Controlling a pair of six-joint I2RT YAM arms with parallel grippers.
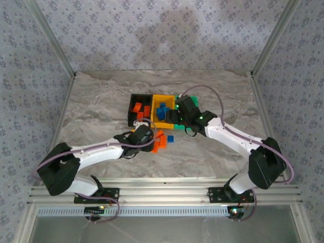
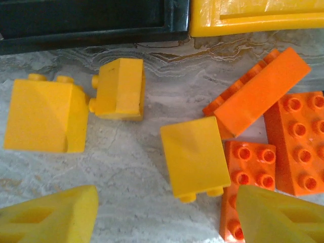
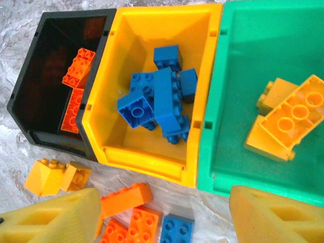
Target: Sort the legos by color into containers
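1. State: L gripper (image 2: pixel 167 215) hangs just above the loose legos (image 1: pixel 160 141) on the table (image 1: pixel 101 101), near side of the bins. Its jaws are wide apart w/ nothing held. R gripper (image 3: pixel 164 207) hovers over the bins' near edge, also wide open and empty.
2. Scheme in the bins: black bin (image 3: pixel 30 109) has red-orange bricks, yellow bin (image 3: pixel 152 157) has blue, green bin (image 3: pixel 217 126) has yellow. Keep to it.
3. Not yet sorted: three yellow bricks, a few red-orange, and one blue brick (image 3: pixel 177 230).
4. Likely target for L is the mid yellow brick (image 2: pixel 195 157), roughly centred ahead of its fingers and lying w/ studs on the side toward them. A small orange brick (image 2: pixel 248 169) sits tight against its right side. A long orange brick (image 2: pixel 260 88) is at its far-right corner.
5. Doing it well: L's right finger (image 2: pixel 278 217) lines up over the small orange brick, not over a gap. Shift L a bit left, or turn the wrist so the fingers close on free faces. Otherwise it may grab two or wedge.
6. The brick is skewed vs the fingers, so square up first. Then go straight down and pinch flat sides, not studs.
7. The drop is the green bin at the right end of the row, and R hovers near it, so there's a clash risk. R should prob. back off before L crosses.
8. Alt: the left yellow pair (image 2: pixel 45 116) has more open table around it and looks an easier pick.
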